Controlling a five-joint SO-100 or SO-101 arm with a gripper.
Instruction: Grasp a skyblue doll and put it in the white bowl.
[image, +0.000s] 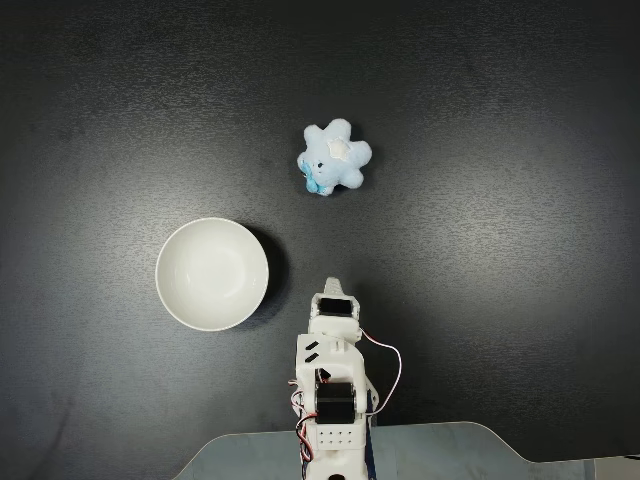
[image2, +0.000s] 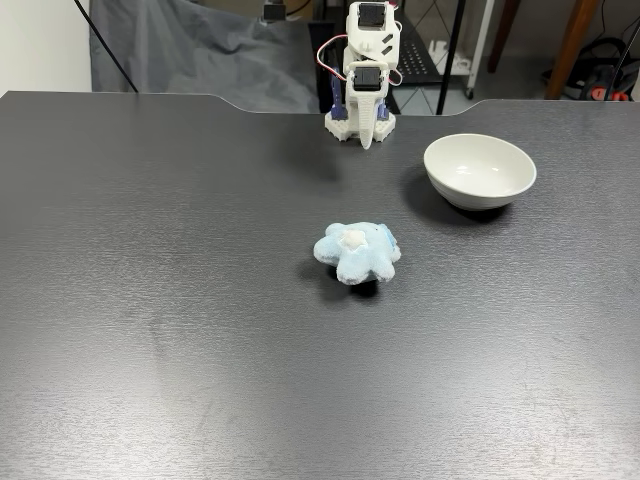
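With the jaws folded at the base, shut and empty, reach your gripper out and descend squarely over the skyblue doll, clear of the white bowl.

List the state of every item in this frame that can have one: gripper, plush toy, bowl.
Small fluffy pale-blue plush doll: lying free on the dark table, ungrasped, apart from the bowl.
Round glossy white bowl: upright, empty.
White two-finger gripper: folded back near the arm's base, holding nothing; shut.
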